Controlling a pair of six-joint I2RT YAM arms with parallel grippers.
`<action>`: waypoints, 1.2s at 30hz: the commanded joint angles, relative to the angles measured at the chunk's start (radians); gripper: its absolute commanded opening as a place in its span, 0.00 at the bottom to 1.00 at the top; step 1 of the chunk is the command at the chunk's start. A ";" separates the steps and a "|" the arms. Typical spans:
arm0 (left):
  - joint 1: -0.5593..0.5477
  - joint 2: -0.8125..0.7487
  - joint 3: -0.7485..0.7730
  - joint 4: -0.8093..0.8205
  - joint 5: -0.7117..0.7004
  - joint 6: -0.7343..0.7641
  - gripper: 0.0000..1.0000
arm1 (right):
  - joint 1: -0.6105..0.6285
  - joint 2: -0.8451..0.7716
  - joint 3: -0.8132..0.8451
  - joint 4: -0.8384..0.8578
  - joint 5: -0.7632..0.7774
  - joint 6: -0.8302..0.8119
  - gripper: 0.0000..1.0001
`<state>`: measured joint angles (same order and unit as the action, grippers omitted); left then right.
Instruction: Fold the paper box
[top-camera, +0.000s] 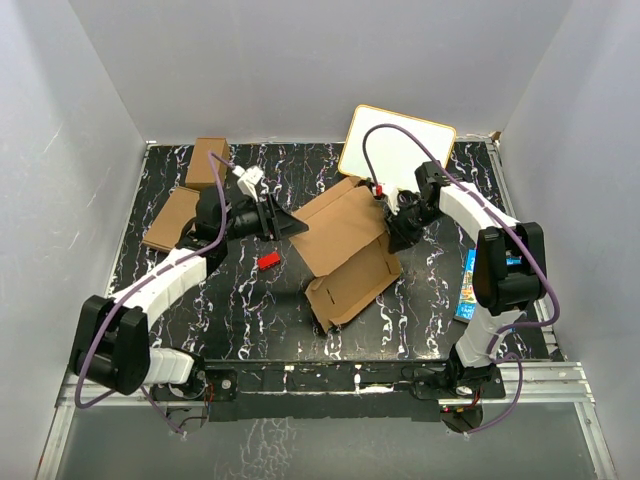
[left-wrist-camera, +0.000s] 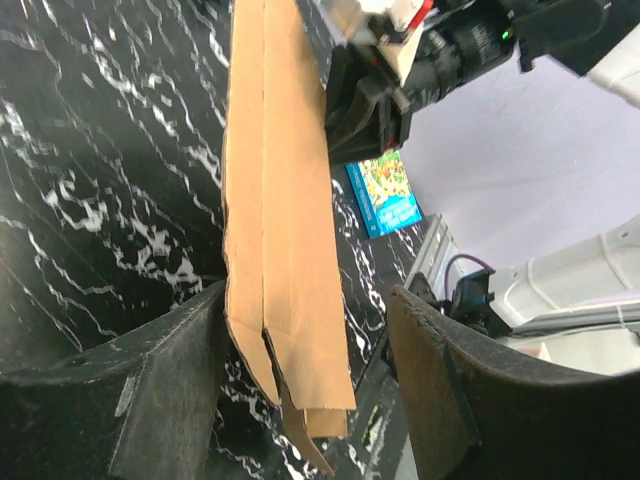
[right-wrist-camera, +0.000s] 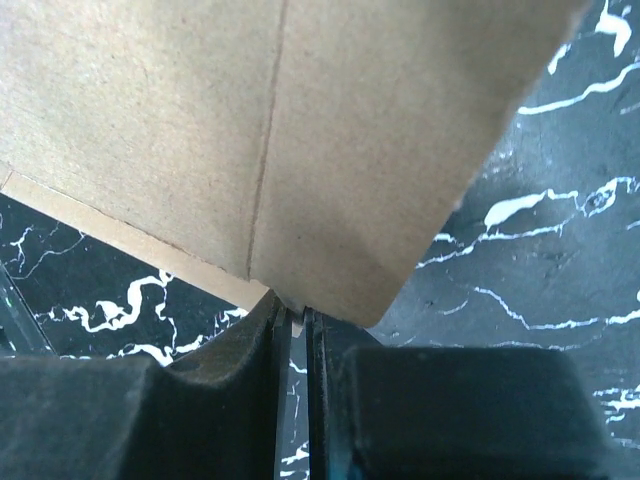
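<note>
The paper box (top-camera: 345, 250) lay near the middle of the black marbled table (top-camera: 240, 310), only partly formed. Its near end made a shallow tray with low walls raised, and a broad flat panel sloped up towards the left gripper. No contents showed in the shallow tray. The right gripper (top-camera: 392, 222) sat at the box's far right edge, and in the right wrist view its fingers (right-wrist-camera: 420, 410) were pressed almost together on a thin corner of the cardboard (right-wrist-camera: 300, 130). The left gripper (top-camera: 290, 226) was at the opposite, left edge. In its own view its pads (left-wrist-camera: 150, 390) stood wide apart with an upright strip of the box (left-wrist-camera: 285, 220) between them, gripped by neither. Two smaller brown cartons (top-camera: 207, 160) (top-camera: 172, 218) rested closed at the far left of the table, their insides hidden. A small red piece (top-camera: 267, 260) lay just left of the box, and a blue printed packet (top-camera: 468, 285) lay near the right arm.
</note>
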<state>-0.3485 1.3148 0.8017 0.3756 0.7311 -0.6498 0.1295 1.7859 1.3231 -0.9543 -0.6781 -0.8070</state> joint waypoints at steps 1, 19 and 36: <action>0.005 0.039 -0.060 0.107 0.064 -0.094 0.61 | 0.015 -0.011 0.049 -0.076 0.108 0.022 0.10; 0.004 0.113 -0.195 0.246 -0.048 -0.175 0.00 | 0.097 0.054 0.046 0.019 0.264 0.152 0.15; 0.004 0.081 -0.234 0.272 -0.076 -0.160 0.00 | 0.097 -0.109 -0.194 0.314 0.237 0.215 0.32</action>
<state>-0.3496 1.4361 0.5694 0.5995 0.6548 -0.8192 0.2310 1.7348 1.1519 -0.7582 -0.4435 -0.6170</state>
